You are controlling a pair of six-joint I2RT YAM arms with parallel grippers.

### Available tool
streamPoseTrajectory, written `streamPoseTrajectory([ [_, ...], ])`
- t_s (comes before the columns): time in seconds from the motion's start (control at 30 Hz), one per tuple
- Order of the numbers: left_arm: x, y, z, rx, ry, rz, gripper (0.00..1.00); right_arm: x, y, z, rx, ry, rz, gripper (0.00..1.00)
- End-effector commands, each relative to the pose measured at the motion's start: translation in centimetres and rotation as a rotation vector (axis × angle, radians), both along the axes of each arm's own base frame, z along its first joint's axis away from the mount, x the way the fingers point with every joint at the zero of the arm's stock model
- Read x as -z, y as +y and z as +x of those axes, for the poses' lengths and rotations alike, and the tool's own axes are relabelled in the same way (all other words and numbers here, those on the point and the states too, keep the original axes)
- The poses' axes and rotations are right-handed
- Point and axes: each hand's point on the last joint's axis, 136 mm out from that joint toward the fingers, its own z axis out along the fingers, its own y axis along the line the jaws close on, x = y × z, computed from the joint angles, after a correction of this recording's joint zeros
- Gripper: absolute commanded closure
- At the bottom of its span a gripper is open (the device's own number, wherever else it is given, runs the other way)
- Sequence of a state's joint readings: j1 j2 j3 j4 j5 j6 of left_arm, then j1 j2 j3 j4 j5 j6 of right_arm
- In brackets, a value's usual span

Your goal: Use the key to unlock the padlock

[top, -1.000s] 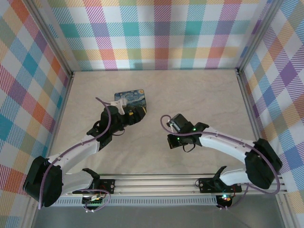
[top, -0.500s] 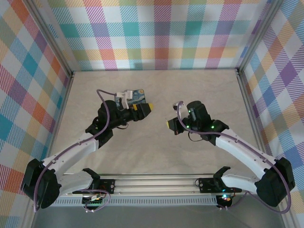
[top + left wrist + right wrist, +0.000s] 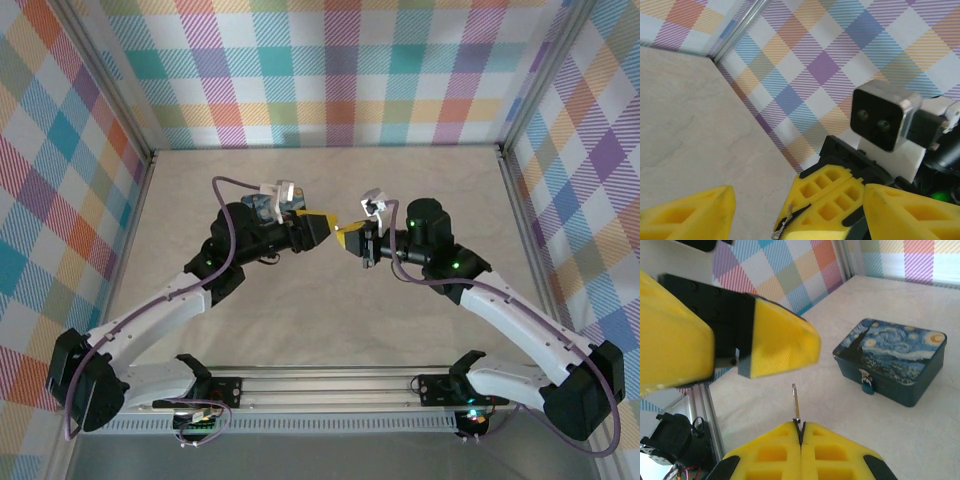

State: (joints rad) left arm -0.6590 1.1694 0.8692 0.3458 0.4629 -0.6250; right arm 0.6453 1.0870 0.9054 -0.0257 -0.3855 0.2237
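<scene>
Nearest, in the right wrist view: right gripper (image 3: 800, 426) clenched on the key (image 3: 796, 401), blade poking up beyond the fingertips. Just past it, one yellow finger (image 3: 782, 347) of the left gripper (image 3: 320, 227), close over the key's tip, a small gap between. Farther back, on the table (image 3: 880, 305): the box (image 3: 900, 357), lid down, the padlock (image 3: 866, 385) hanging at its front clasp, well apart from the key.

Judged from that: key picked up and lifted, a handover or regrip apparently in hand. Nothing inserted, turned or unlocked yet, so most of the job left.

From the left wrist view, the left gripper's state: fingers spread, released, gripping nothing, with the right gripper's tip and the key between them. From the right wrist view, padlock and clasp in detail. From above, both grippers tip to tip over mid-table, box partly hidden behind the left arm, key and padlock too small to make out.
</scene>
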Motion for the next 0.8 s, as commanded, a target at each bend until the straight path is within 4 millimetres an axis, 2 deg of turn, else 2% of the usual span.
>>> streamPoseTrajectory([
  [0.0,-1.2,-1.1,-0.8,0.054,-0.046,0.004,0.34,-3.2,0.3,-0.5,-0.038,-0.077,0.07,1.0],
  [0.47,-1.1,-1.8,-1.2,0.07,-0.051,0.015,0.48,-3.7,0.4,-1.2,-0.066,-0.069,0.092,1.0],
  [0.77,-1.0,-1.7,-1.1,0.052,-0.048,0.016,0.52,-3.4,0.5,-1.7,-0.092,-0.049,0.083,1.0],
])
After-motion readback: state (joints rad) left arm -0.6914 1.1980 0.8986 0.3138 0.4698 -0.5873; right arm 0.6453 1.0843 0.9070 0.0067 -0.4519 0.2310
